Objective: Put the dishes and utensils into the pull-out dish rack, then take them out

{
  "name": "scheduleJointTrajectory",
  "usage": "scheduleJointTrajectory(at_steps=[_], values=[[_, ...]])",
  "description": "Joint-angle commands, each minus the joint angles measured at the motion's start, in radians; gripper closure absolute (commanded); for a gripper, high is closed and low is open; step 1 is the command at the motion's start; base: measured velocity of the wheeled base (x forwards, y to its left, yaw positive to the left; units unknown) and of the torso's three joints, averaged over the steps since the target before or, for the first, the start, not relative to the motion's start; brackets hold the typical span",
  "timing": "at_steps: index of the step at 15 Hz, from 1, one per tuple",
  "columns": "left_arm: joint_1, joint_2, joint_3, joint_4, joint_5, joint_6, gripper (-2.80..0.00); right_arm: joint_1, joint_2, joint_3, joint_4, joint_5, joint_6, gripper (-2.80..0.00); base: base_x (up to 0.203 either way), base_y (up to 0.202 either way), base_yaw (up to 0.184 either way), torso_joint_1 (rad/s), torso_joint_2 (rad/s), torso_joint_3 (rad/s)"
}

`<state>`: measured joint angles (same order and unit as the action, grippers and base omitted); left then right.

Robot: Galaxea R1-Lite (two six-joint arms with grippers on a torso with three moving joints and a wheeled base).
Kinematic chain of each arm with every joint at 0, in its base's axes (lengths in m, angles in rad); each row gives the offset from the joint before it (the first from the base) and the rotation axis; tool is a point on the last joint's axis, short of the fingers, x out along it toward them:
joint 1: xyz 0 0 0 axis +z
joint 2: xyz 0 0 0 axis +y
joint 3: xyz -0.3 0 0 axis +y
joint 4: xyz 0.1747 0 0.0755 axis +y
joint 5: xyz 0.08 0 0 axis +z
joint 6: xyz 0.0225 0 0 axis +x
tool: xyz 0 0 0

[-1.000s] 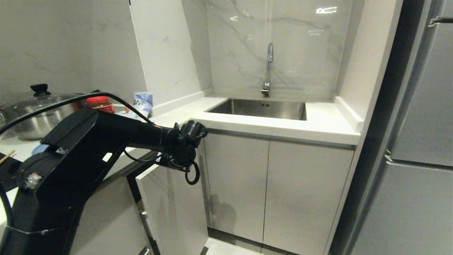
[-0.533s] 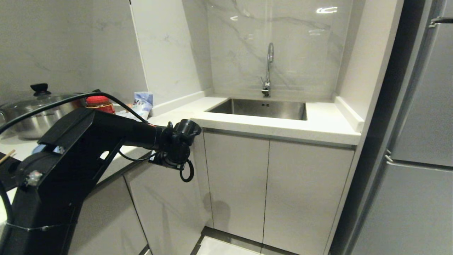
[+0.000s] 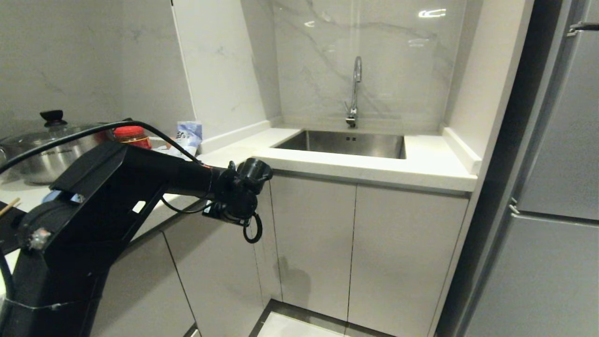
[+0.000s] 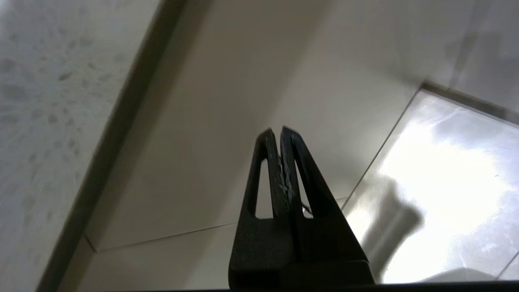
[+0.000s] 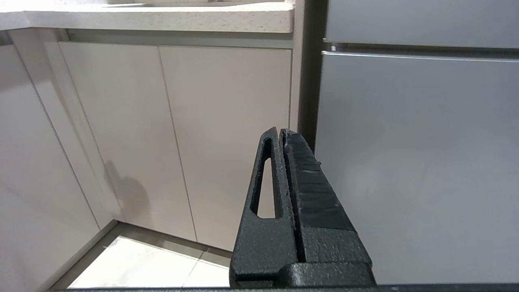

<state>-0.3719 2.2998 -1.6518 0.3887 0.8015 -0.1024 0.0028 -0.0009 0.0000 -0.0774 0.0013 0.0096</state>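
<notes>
Closed now, the light-grey front panel (image 3: 206, 276) of the pull-out dish rack sits flush with the neighbouring cabinet doors, where 1 second ago it stood ajar.

Left gripper (image 4: 279, 132) has its 2 fingers pressed together on nothing, its tips just before that panel below the countertop (image 3: 421, 164) edge; in the head view the wrist sits at about 9 o'clock from the sink (image 3: 344, 142). Right gripper (image 5: 280, 132) is likewise pinched together and empty, facing the lower cabinets beside the grey fridge (image 5: 417, 162). At 9 o'clock on the counter, 1 wooden chopstick tip (image 3: 10, 206) pokes out beside the steel pot (image 3: 42, 154).
</notes>
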Motion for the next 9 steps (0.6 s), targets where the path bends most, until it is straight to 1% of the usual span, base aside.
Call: scheduleJointTrajectory(at_steps=[1,3,4,7,9], values=[[-0.019,-0.073,0.012,0.0,0.0,-0.002,0.0,0.0,-0.001,0.026,-0.001,0.0,0.0,0.0,0.0,0.0,0.0,0.0,0.0,0.0],[-0.033,-0.169,0.026,0.0,-0.02,-0.01,0.0,0.0,-0.001,0.026,-0.001,0.0,0.0,0.0,0.0,0.0,0.0,0.0,0.0,0.0],[-0.041,-0.235,0.035,0.0,-0.042,-0.018,0.0,0.0,-0.001,0.026,-0.001,0.0,0.001,0.0,0.0,0.0,0.0,0.0,0.0,0.0],[-0.06,-0.474,0.076,0.002,-0.113,-0.032,0.0,0.0,-0.001,0.026,-0.001,0.0,0.0,0.0,0.0,0.0,0.0,0.0,0.0,0.0],[-0.067,-0.655,0.117,0.003,-0.181,-0.022,0.0,0.0,-0.001,0.026,-0.001,0.0,0.0,0.0,0.0,0.0,0.0,0.0,0.0,0.0]])
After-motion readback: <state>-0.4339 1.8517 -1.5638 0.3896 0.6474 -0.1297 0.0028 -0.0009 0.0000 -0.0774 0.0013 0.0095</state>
